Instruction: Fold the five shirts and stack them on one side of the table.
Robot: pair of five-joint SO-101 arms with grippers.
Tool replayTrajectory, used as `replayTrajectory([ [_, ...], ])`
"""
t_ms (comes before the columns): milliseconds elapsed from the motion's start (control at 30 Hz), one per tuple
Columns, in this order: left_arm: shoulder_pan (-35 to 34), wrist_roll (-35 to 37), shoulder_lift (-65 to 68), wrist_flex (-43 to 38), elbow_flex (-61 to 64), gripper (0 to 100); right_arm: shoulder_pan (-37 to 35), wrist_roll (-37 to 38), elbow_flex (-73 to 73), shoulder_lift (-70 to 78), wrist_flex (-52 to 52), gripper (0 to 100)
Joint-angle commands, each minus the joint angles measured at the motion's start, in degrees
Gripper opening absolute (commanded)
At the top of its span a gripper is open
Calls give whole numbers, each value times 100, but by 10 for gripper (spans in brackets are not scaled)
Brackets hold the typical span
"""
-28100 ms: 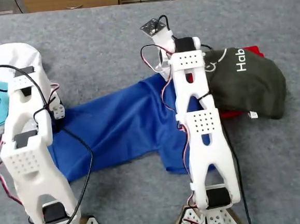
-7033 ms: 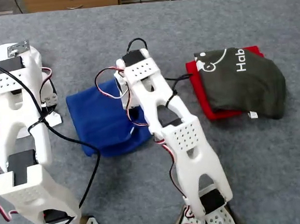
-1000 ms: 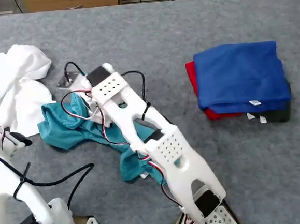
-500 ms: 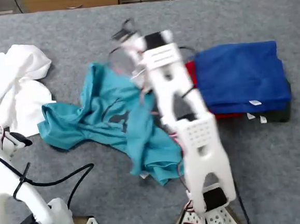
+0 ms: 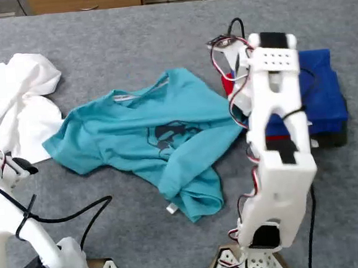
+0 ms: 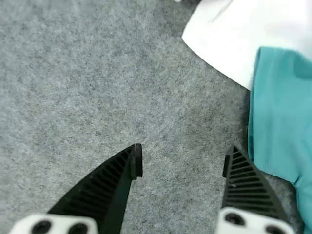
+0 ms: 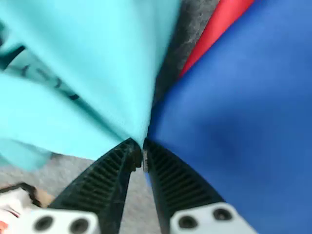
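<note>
A teal shirt (image 5: 148,133) lies spread out, partly rumpled, across the middle of the grey table (image 5: 127,32). My right gripper (image 7: 142,147) is shut on the teal shirt's (image 7: 87,63) edge, right beside the stack. In the high view the right arm (image 5: 276,108) reaches over that stack's near-left corner. The stack has a folded blue shirt (image 5: 324,91) on top, a dark shirt under it and a red one at the bottom. A crumpled white shirt (image 5: 15,97) lies at the far left. My left gripper (image 6: 183,163) stands open over bare table.
The left arm (image 5: 5,216) stands at the near-left edge with black cables (image 5: 67,214) looping beside it. In the left wrist view the white shirt (image 6: 243,34) and a teal shirt edge (image 6: 282,107) lie just beyond the fingers. Wooden furniture (image 5: 81,0) stands behind the table.
My right gripper has swung to the right with the teal shirt, pulling it out flatter toward the stack. The left arm has moved and risen, and its gripper has opened.
</note>
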Motion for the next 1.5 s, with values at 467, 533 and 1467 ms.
replayTrajectory([
  [467,3921,-62,-22,1152,-114,274,-145,1275,-13,-2360,-1222,42],
  [533,4818,-62,-13,1178,-114,274,-145,659,-22,-2229,-1565,94],
  [1467,8501,2497,2369,-9,-677,275,31,-448,-13,-2062,-2180,203],
])
